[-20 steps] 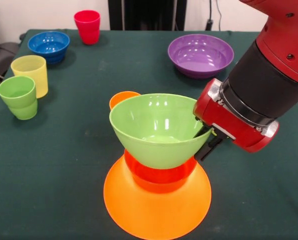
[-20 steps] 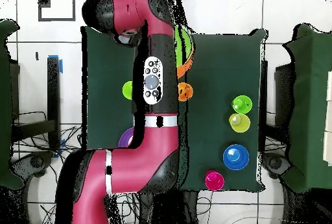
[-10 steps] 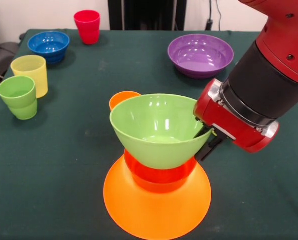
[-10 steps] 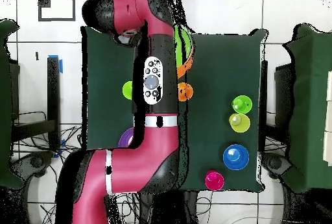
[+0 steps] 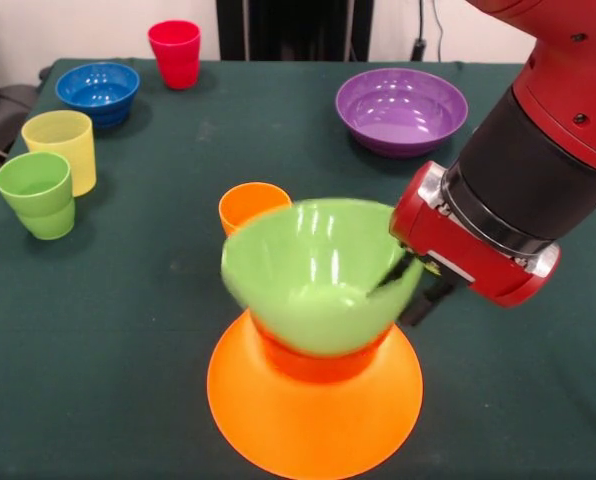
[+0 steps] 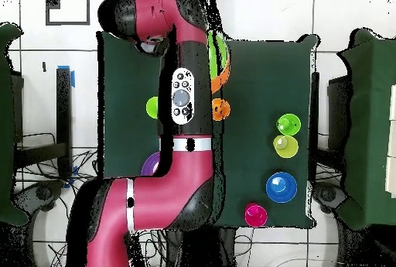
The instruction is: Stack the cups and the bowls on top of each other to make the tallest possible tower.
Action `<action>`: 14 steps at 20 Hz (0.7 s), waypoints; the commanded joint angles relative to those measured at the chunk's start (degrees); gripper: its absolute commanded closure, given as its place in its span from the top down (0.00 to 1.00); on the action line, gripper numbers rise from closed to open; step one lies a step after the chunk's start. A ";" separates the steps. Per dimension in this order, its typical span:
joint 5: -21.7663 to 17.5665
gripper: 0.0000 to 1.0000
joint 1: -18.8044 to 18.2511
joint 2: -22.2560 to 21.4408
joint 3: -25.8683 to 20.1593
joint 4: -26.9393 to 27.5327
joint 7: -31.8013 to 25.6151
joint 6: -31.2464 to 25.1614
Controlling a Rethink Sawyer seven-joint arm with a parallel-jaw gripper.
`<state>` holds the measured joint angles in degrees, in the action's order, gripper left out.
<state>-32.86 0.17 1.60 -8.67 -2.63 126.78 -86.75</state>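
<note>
I count five cups: lime green (image 5: 36, 194), pale yellow (image 5: 61, 149), red (image 5: 175, 53), orange (image 5: 253, 207), plus one green (image 6: 153, 108) seen overhead. Five bowls: blue (image 5: 98, 92); large orange (image 5: 315, 404), red-orange (image 5: 323, 362) and green (image 5: 318, 275) stacked; purple (image 5: 402, 108). Gripper (image 5: 410, 283) is letting go of the green bowl's rim.

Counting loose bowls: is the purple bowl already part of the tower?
No, the purple bowl sits alone on the table, apart from the tower.
</note>
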 commanded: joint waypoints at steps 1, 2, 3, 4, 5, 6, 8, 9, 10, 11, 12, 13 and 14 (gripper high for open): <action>-3.93 1.00 -1.32 -0.25 -7.30 -1.35 -19.22 -5.91; -4.00 1.00 -1.33 -0.25 -7.42 -1.33 -19.32 -6.03; -3.99 1.00 -1.32 -0.23 -7.43 -1.39 -19.37 -6.27; -4.12 1.00 -1.33 -0.24 -7.55 -1.34 -19.52 -6.50; -4.24 1.00 -1.33 -0.21 -7.57 -1.33 -19.77 -6.83; -4.48 1.00 -1.33 -0.22 -7.68 -1.24 -19.93 -7.04; -4.62 1.00 -1.32 -0.27 -7.73 -1.28 -20.03 -7.42; -4.74 1.00 -1.34 -0.29 -7.87 -1.28 -20.10 -7.43; -4.90 1.00 -1.35 -0.31 -8.01 -1.25 -20.13 -7.46; -5.18 1.00 -1.35 -0.33 -8.26 -1.15 -20.24 -7.76; -5.42 1.00 -1.35 -0.36 -8.46 -1.09 -20.35 -7.94; -5.64 1.00 -1.34 -0.40 -8.64 -1.07 -20.39 -7.92; -5.91 1.00 -1.35 -0.45 -8.89 -1.04 -20.36 -7.96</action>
<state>-33.24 -0.09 1.60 -11.20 -2.63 121.87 -87.92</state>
